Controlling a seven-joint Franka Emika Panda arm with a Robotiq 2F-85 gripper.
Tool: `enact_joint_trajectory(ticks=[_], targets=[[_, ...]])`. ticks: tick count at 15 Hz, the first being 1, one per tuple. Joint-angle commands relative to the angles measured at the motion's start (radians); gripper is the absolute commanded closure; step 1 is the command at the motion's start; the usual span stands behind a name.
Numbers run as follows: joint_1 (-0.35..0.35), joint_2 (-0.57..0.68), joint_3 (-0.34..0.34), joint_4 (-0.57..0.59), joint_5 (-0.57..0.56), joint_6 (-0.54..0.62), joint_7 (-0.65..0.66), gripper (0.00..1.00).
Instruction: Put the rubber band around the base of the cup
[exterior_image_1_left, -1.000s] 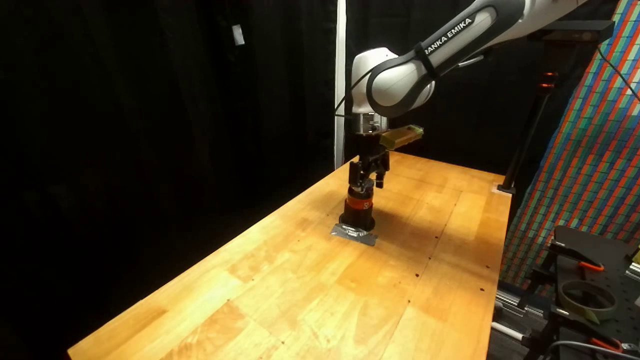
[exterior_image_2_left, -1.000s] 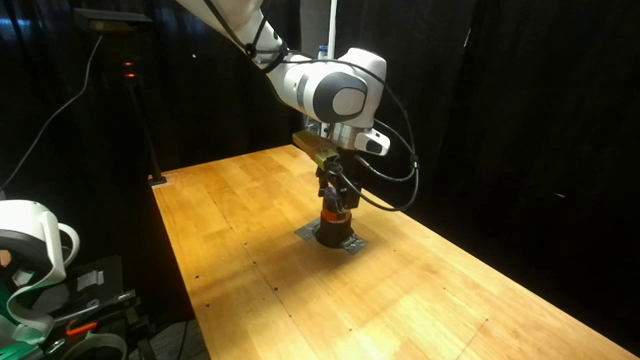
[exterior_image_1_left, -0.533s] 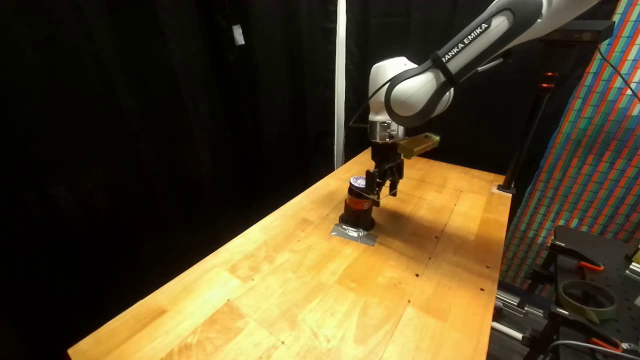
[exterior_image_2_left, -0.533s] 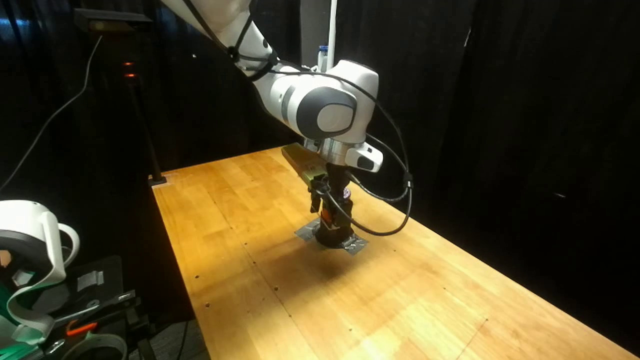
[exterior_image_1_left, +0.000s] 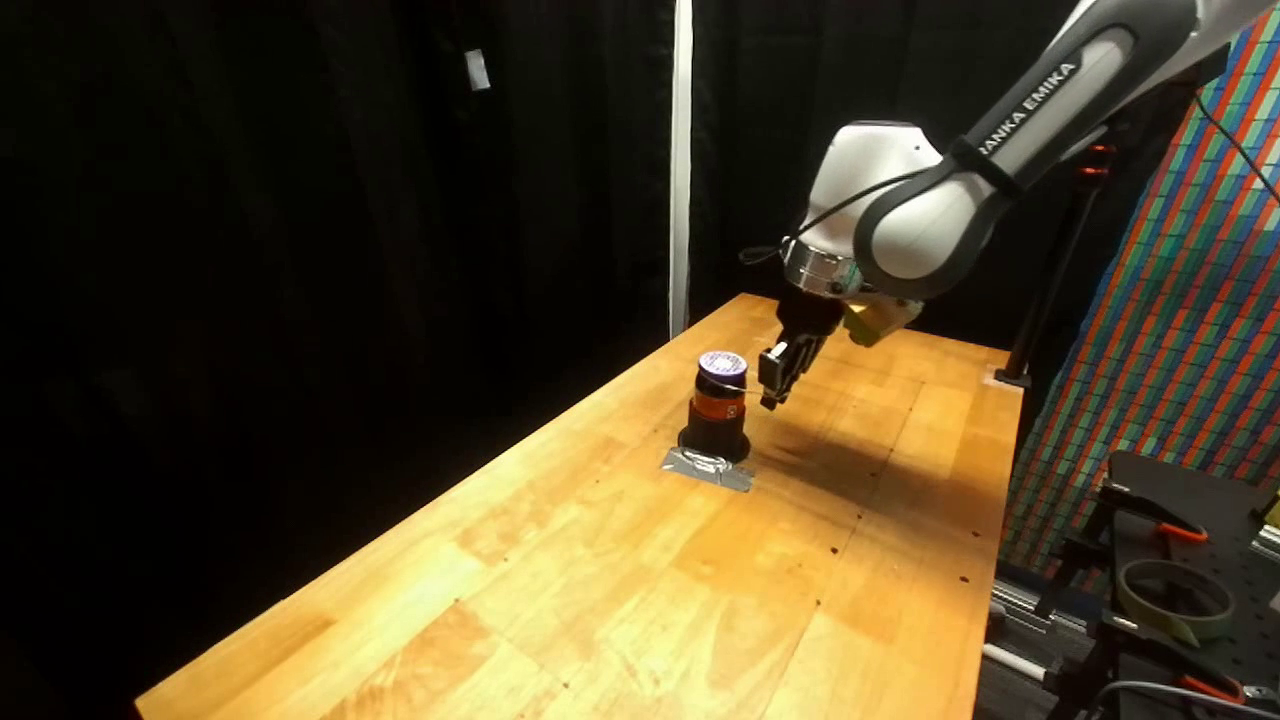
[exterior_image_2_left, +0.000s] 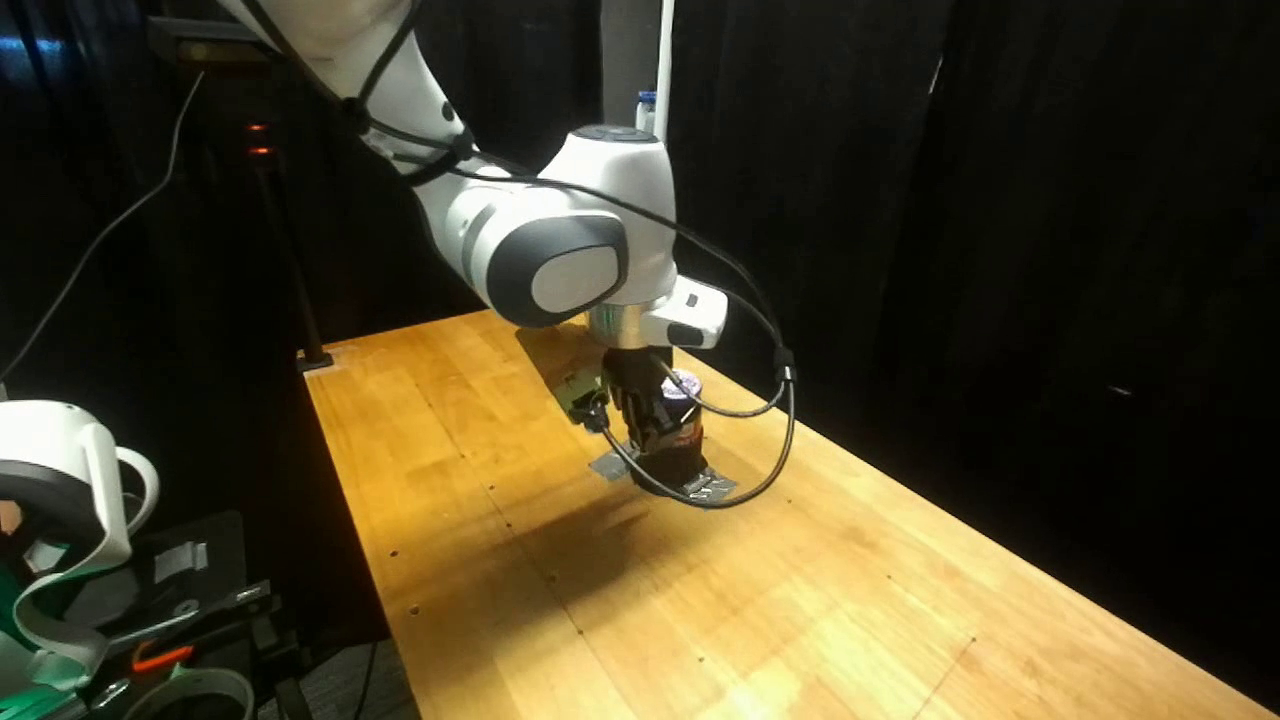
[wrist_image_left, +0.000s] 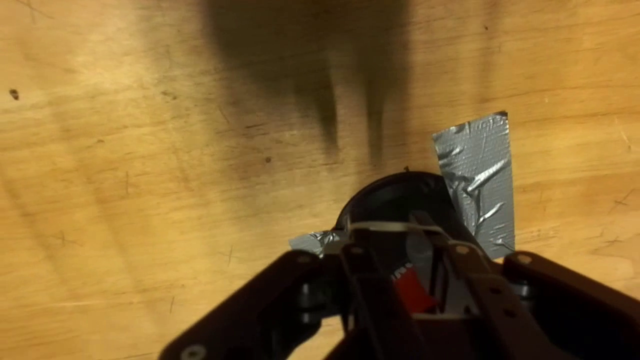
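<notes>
The cup (exterior_image_1_left: 718, 408) stands upright on the desk (exterior_image_1_left: 640, 600). The rubber band (wrist_image_left: 382, 226) apparently loops its upper part and stretches to the claw (wrist_image_left: 397, 235), fingers (wrist_image_left: 372, 295) parted; base seating and release likely remain. The wrist view shows the band bridging both fingers; the exterior views, the cup's pale top (exterior_image_1_left: 723, 363).

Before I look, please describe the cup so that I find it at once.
On the wooden table, look for grey tape stuck down. The dark cup stands upright by this tape, beside the fingers; unlike both, it wears an orange ring below a pale top.
</notes>
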Motion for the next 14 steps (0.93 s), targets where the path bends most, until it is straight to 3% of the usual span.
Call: enact_joint_trajectory(ticks=[1,3,4,6,8,10,11,14], targets=[[-0.032,-0.12,0.048,-0.219,0.027,0.276,-0.089,0.94],[-0.063,-0.131,0.102,-0.286,0.034,0.451,-0.119,0.98],[-0.096,-0.129,0.147,-0.313,0.031,0.536,-0.129,0.95],[-0.158,-0.105,0.221,-0.35,-0.03,0.707,-0.097,0.93],[-0.199,-0.066,0.254,-0.376,-0.113,0.868,-0.065,0.92],[-0.213,-0.008,0.247,-0.401,-0.173,1.019,-0.075,0.91],[-0.165,0.015,0.184,-0.404,-0.216,1.078,-0.059,0.92],[-0.148,0.086,0.131,-0.398,-0.275,1.194,-0.088,0.92]])
